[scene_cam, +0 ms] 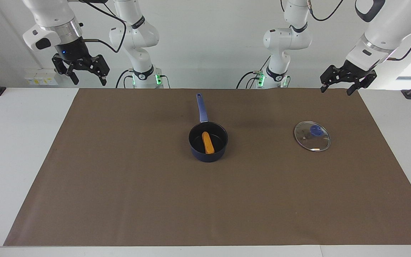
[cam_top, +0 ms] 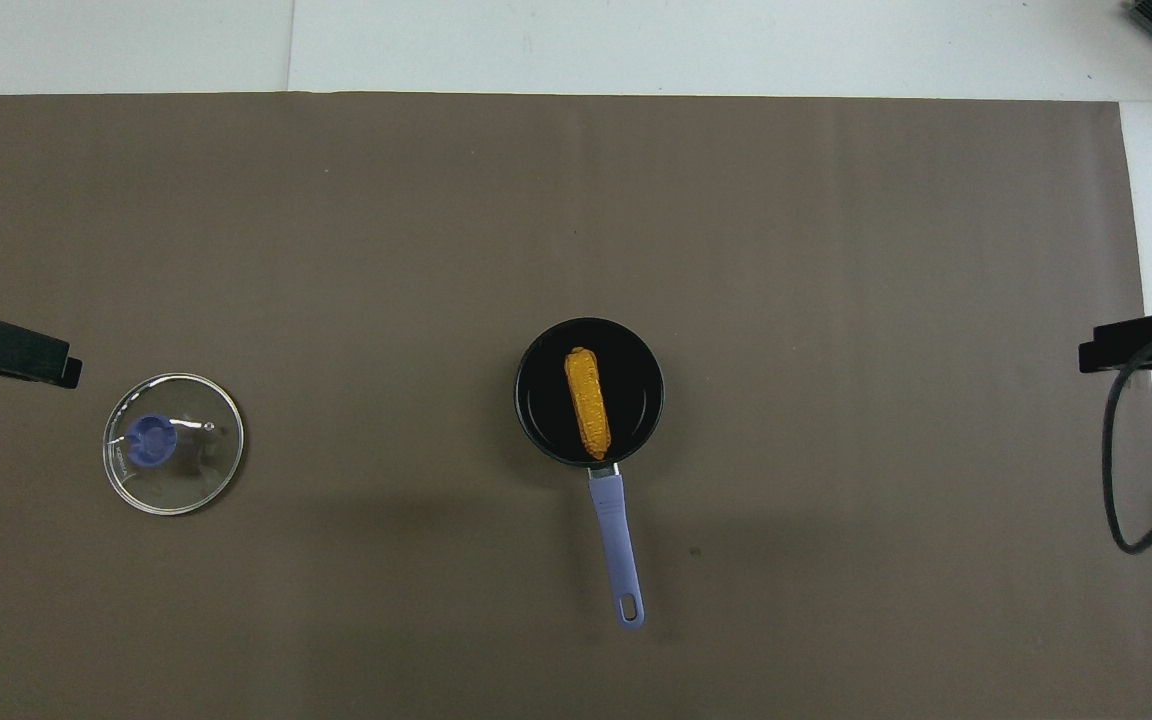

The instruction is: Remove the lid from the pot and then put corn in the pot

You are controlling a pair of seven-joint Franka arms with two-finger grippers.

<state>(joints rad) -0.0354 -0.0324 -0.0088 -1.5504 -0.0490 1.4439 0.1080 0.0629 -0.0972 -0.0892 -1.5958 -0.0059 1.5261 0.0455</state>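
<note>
The corn (scene_cam: 208, 142) lies flat inside the pot (scene_cam: 208, 146), which sits near the middle of the brown mat (scene_cam: 120, 178) on the surface, so both steps of the task look done from how things lie. In the overhead view the cob's long axis runs roughly from 12 to 6 o'clock, tipped slightly toward 5, and the pot's long handle (cam_top: 616, 548) points to 6 o'clock, toward the robots. The lid (scene_cam: 312, 136) rests flat on the mat with its blue knob up, well apart from the pot toward the left arm's end, at about 9 o'clock from the pot in the overhead view. The left pincer (scene_cam: 348, 82) is raised over the mat's edge near its own base, empty, with its fingers spread apart; the lid lies at about 5 o'clock from its tip in the overhead view, and this arm is the nearer one to the lid. The right pincer (scene_cam: 80, 73) is raised at the other end over the white surface beside the mat, also spread and holding nothing, with the pot far off at roughly 9 o'clock from it in the overhead view. Nothing seems left to grasp; I judge both arms need only park.
</note>
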